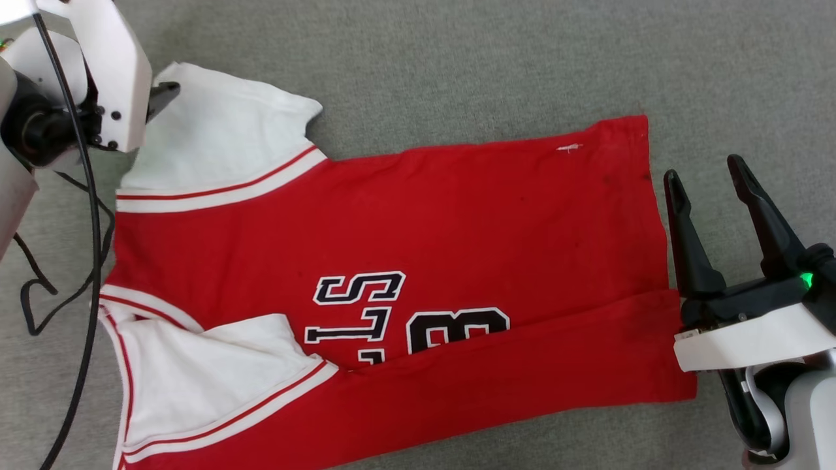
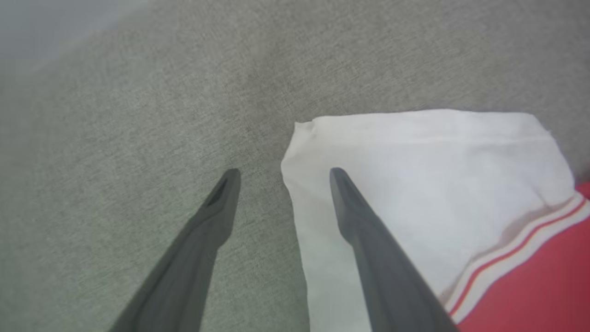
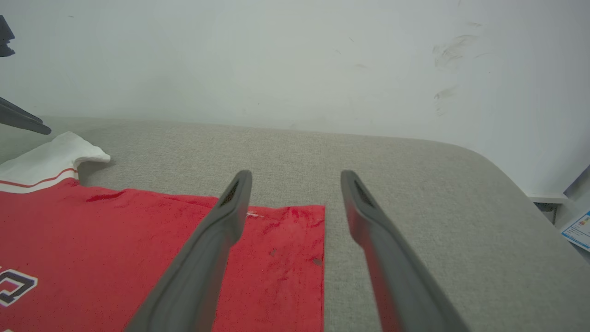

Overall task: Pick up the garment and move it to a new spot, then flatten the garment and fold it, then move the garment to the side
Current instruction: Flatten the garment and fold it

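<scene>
The garment (image 1: 418,228) lies spread on the grey surface, a red jersey with its white sleeves to the left and its hem to the right. Its near long edge is folded up over the lower part of the black letters (image 1: 359,307). My left gripper (image 1: 161,93) hovers open over the far white sleeve (image 2: 415,175); in the left wrist view the left gripper (image 2: 284,173) straddles the sleeve's outer edge with nothing held. My right gripper (image 1: 704,170) stands open just beyond the hem, and in its own view the right gripper (image 3: 296,175) sits above the hem's far corner (image 3: 299,221).
A black cable (image 1: 85,228) hangs along the left side beside the collar. A pale wall (image 3: 295,60) stands behind the grey surface (image 1: 457,65), whose rounded corner (image 3: 507,175) lies to the right. Bare grey cloth stretches beyond the garment's far side.
</scene>
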Controlling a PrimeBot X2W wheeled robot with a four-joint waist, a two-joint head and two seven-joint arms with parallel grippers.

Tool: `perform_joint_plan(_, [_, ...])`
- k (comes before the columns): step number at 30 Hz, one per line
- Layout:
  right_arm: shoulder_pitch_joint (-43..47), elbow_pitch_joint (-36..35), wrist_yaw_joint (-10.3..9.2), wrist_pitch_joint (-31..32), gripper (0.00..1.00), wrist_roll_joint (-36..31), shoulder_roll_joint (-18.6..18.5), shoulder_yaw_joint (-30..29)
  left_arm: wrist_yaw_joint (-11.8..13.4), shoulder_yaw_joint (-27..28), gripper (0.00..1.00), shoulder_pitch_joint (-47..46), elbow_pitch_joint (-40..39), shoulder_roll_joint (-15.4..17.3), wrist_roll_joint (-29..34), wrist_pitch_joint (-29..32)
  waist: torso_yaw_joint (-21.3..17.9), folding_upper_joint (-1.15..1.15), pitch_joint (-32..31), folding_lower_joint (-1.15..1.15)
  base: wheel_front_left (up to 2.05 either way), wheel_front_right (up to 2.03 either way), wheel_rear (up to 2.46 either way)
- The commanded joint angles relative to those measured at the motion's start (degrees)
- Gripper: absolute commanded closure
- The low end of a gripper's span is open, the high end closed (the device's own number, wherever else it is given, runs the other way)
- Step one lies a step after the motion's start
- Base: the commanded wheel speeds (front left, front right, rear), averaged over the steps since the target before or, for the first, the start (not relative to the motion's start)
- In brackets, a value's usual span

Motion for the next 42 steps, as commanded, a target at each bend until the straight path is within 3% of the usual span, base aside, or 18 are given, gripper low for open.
perform_joint_plan(1, [-0.95, -0.07, -0.05, -0.34, 0.0, -0.36, 0.5, 0.15, -0.42, -0.67, 0.0, -0.93, 1.97, -0.86, -0.45, 1.46, -1.34, 0.0, 2.82, -0.01, 0.0, 0.0, 0.0])
perform_joint_plan(8, [-1.49, 0.55, -0.05, -0.89, 0.0, -0.31, 0.49, -0.21, -0.7, -4.45, 0.0, 0.73, 4.63, -1.78, -1.13, 5.53, -1.22, 0.0, 4.18, -0.01, 0.0, 0.0, 0.0])
perform_joint_plan(9, [-1.65, 0.7, -0.05, -0.92, 0.0, -0.18, 0.39, -0.37, -0.7, -5.53, 0.18, 1.44, 4.19, -1.9, -1.35, 6.58, -1.07, 0.0, 4.17, -0.01, 0.0, 0.0, 0.0])
perform_joint_plan(10, [-1.82, 0.86, -0.05, -0.82, 0.0, -0.04, 0.29, -0.51, -0.78, -6.42, 0.9, 1.88, 3.44, -1.77, -1.54, 7.03, -0.92, 0.0, 4.14, -0.01, 0.0, 0.0, 0.0])
perform_joint_plan(11, [-2.15, 0.96, -0.05, -0.72, 0.0, 0.09, 0.24, -0.52, -0.87, -7.19, 1.0, 2.16, 2.54, -1.57, -1.72, 6.98, -0.77, 0.0, 4.05, -0.01, 0.0, 0.0, 0.0])
perform_joint_plan(17, [-4.85, 0.97, -0.05, 0.76, 0.0, 1.11, -2.53, -0.14, -0.76, -9.01, 1.0, 0.6, -0.78, -0.43, -1.13, 1.19, 0.52, 0.0, 2.21, -0.01, 0.0, 0.0, 0.0])
perform_joint_plan(22, [-8.74, 0.72, -0.05, 6.45, 0.0, 3.99, -9.22, -0.2, -0.76, -10.23, 1.0, -1.06, -3.33, -1.44, -1.54, -4.35, 2.65, 0.0, -0.59, -0.01, 0.0, 0.0, 0.0])
perform_joint_plan(29, [-15.57, 4.63, -0.07, 23.47, 0.0, 11.12, -20.93, 4.12, -0.76, -12.99, 1.0, -2.35, -7.43, -1.55, -1.21, -10.63, 5.56, 0.0, -4.08, -0.01, 0.0, 0.0, 0.0])
perform_joint_plan(33, [-19.33, 8.45, -0.06, 34.47, 0.0, 16.77, -25.67, 7.41, -0.75, -14.09, 1.0, -2.81, -10.11, -0.79, -0.57, -12.86, 7.19, 0.0, -4.77, -0.01, 0.0, 0.0, 0.0])
perform_joint_plan(37, [-22.68, 12.22, -0.07, 43.54, 0.0, 20.65, -28.84, 10.49, -0.76, -14.71, 1.0, -3.34, -12.16, -0.47, 0.12, -14.65, 8.74, 0.0, -4.27, -0.01, 0.0, 0.0, 0.0])
perform_joint_plan(42, [-26.67, 17.93, -0.07, 51.58, 0.0, 22.54, -29.44, 13.13, -0.75, -15.09, 1.0, -4.19, -14.1, -0.63, 0.93, -15.87, 10.38, 0.0, -2.64, -0.01, 0.0, 0.0, 0.0])
